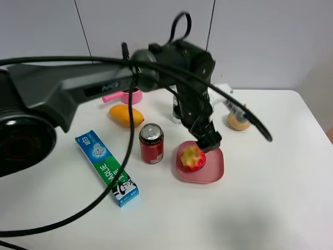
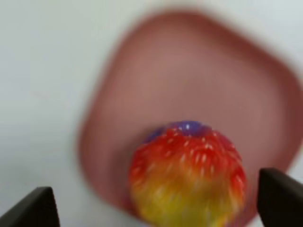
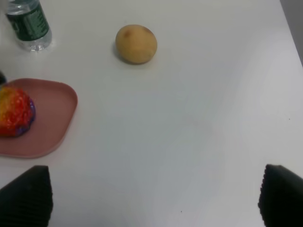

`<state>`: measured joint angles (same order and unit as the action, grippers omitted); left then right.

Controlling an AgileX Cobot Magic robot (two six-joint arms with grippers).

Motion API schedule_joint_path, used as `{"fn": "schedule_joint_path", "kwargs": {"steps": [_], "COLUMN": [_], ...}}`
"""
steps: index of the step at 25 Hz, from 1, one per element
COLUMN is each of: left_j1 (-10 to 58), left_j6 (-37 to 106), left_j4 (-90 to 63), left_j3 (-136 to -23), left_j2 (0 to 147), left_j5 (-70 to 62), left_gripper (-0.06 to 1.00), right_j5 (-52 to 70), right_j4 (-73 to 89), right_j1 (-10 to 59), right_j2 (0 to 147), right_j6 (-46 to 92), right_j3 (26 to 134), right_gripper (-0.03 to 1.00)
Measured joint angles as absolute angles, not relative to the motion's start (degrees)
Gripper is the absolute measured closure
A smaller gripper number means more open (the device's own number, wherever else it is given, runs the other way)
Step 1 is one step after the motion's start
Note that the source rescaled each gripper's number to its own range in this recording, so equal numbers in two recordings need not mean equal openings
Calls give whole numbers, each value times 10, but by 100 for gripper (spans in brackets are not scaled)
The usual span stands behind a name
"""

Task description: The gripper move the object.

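The bumpy red, yellow and blue ball lies on a pink square plate right of the middle of the table. My left gripper, on the thick black arm reaching in from the left, hangs just above the ball's far right side. In the left wrist view the ball sits on the plate between the two spread black fingertips, touching neither; the left gripper is open. My right gripper is open and empty over bare table; its view shows the ball on the plate.
A red can stands left of the plate, a blue toothpaste box further left. A mango and a pink item lie behind. A water bottle and a brown potato are at the back right.
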<state>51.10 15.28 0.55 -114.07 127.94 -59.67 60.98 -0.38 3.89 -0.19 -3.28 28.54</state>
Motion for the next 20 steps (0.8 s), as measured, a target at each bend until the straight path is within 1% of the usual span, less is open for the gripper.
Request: {"fn": "schedule_joint_path", "kwargs": {"steps": [6, 10, 13, 18, 20], "left_j1": [520, 521, 522, 506, 490], "left_j6": [141, 141, 139, 87, 82], "left_j4": [4, 26, 119, 359, 408], "left_j3": [-1234, -1263, -1265, -1263, -1263], "left_j2": [1139, 1031, 946, 806, 758], "left_j5": [-644, -663, -686, -692, -692], "left_gripper": [-5, -6, -6, -6, -1], "right_j5": [610, 610, 610, 610, 610], "right_j4": [-4, -4, -4, -4, -4], "right_j1": [39, 39, 39, 39, 39], "right_j2": [-2, -2, -2, -2, -2], "right_j6": [-33, -33, -33, -33, -33], "right_j3": [285, 285, 285, 285, 285], "right_gripper": [-3, -3, -3, -3, -3]}}
